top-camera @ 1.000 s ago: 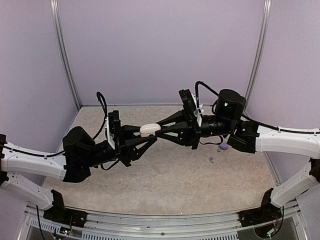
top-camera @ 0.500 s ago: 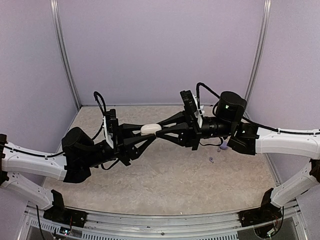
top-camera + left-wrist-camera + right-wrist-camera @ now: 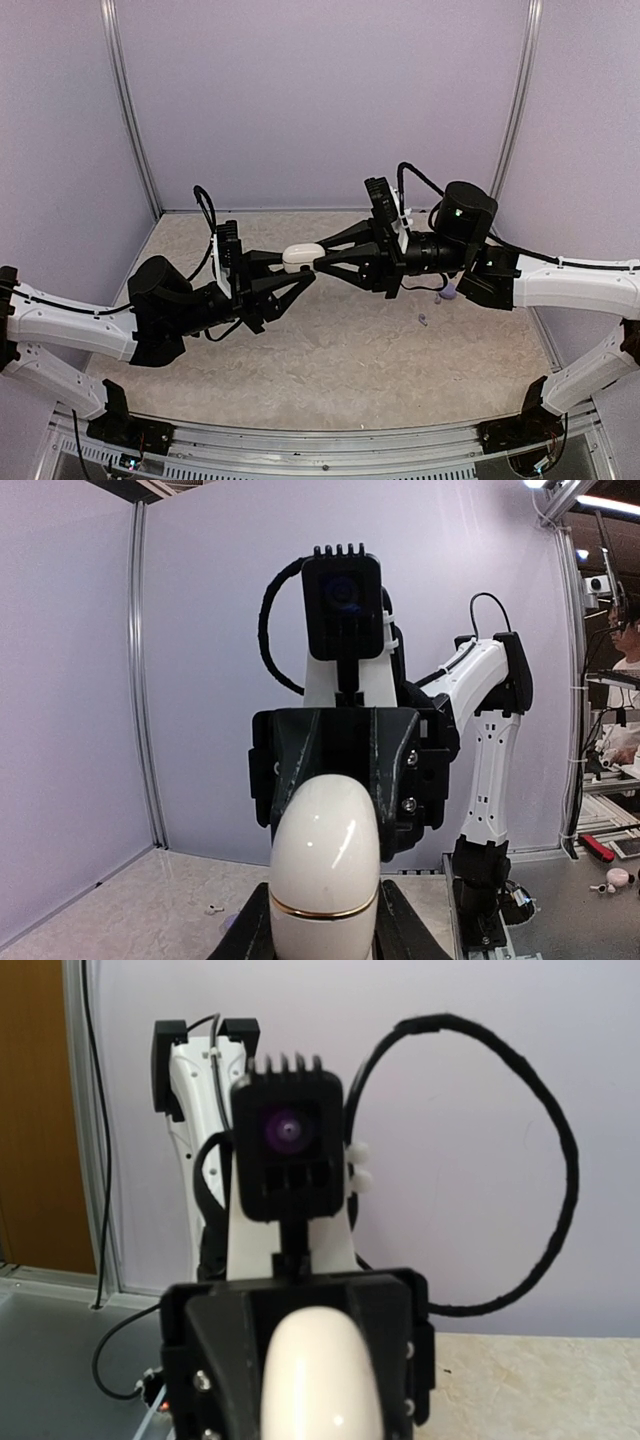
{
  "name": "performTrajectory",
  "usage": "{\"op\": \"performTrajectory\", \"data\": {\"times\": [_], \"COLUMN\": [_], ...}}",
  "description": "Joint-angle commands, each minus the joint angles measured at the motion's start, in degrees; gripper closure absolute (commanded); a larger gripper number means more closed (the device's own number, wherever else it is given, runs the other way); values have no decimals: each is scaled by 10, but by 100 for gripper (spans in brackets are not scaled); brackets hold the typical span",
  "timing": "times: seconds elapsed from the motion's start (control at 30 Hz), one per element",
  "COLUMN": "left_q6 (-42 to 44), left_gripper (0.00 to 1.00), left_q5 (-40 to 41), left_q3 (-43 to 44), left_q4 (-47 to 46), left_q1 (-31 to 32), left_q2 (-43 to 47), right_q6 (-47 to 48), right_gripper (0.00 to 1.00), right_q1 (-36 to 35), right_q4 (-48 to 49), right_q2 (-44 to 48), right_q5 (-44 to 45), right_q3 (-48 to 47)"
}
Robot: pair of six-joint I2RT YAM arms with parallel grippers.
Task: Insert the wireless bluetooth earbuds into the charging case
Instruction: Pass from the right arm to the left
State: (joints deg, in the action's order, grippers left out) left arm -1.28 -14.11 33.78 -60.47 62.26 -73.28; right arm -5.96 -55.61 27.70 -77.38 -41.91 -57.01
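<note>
A white, egg-shaped charging case (image 3: 302, 257) hangs in mid-air over the table, held between the two arms. My left gripper (image 3: 296, 269) is shut on its left end, and my right gripper (image 3: 322, 262) is shut on its right end. In the left wrist view the case (image 3: 325, 865) fills the space between my fingers (image 3: 400, 925); its gold seam is closed. The right wrist view shows the case (image 3: 320, 1385) at the bottom edge, with my own fingers out of frame. One tiny pale earbud (image 3: 423, 320) lies on the table under the right arm and also shows as the earbud (image 3: 212, 910).
A small lilac rounded piece (image 3: 449, 292) sits on the table beside the right arm's wrist, partly hidden. Lilac walls with metal posts (image 3: 130, 120) enclose the speckled table (image 3: 330, 370) on three sides.
Both arms kept hold of the case, and it has barely moved. The left arm's wrist and the right arm have stayed almost still.
</note>
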Motion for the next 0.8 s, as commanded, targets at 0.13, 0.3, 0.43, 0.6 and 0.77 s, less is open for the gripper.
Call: {"op": "performTrajectory", "data": {"times": [0.13,0.3,0.43,0.6,0.77], "left_q6": [-3,-3,-1,11,25], "left_gripper": [72,77,83,89,90], "left_q5": [2,-2,-9,-8,-22], "left_q3": [-5,-4,-4,-2,-13], "left_q4": [-20,-18,-13,22,70], "left_q1": [4,4,4,4,4], "left_q2": [2,6,10,19,40], "right_q6": [-6,-5,0,16,62], "right_gripper": [100,100,100,72,42], "right_q1": [-4,-3,-3,-2,3], "right_q4": [11,8,-2,-34,-113], "right_q2": [8,5,4,11,23], "right_q5": [1,2,3,18,34], "right_q3": [2,1,0,-6,-27]}}
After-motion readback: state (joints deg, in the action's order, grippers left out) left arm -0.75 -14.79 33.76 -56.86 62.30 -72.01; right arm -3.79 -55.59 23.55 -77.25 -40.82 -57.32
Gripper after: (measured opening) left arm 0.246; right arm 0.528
